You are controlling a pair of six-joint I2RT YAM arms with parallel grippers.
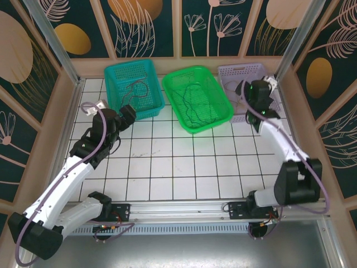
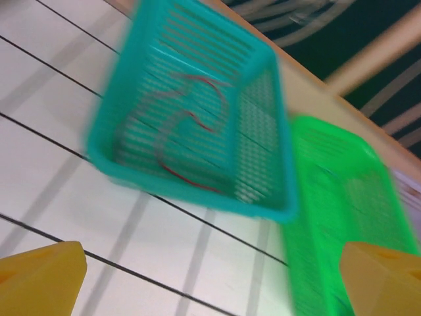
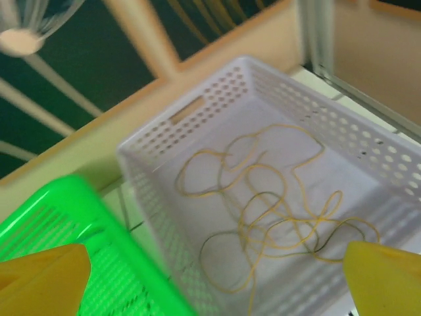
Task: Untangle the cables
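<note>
The cables lie sorted in three baskets at the back of the table. A red cable (image 1: 136,89) (image 2: 158,148) curls in the teal basket (image 1: 129,63) (image 2: 191,194). Dark cables (image 1: 192,103) lie in the green basket (image 1: 187,72). A tan-yellow cable (image 3: 247,227), with a darker strand among it, is heaped in the lilac basket (image 1: 240,68) (image 3: 197,112). My left gripper (image 1: 127,114) (image 2: 210,283) hangs open over the tiles just in front of the teal basket, holding nothing. My right gripper (image 1: 246,89) (image 3: 214,280) is open above the lilac basket's near side, nothing between its fingers.
The three baskets stand side by side against the back wall. The green basket (image 2: 329,197) (image 3: 52,210) is close to both neighbours. Wooden panels close in the left, right and back. White gridded tiles (image 1: 178,162) stretch between the baskets and the arm bases.
</note>
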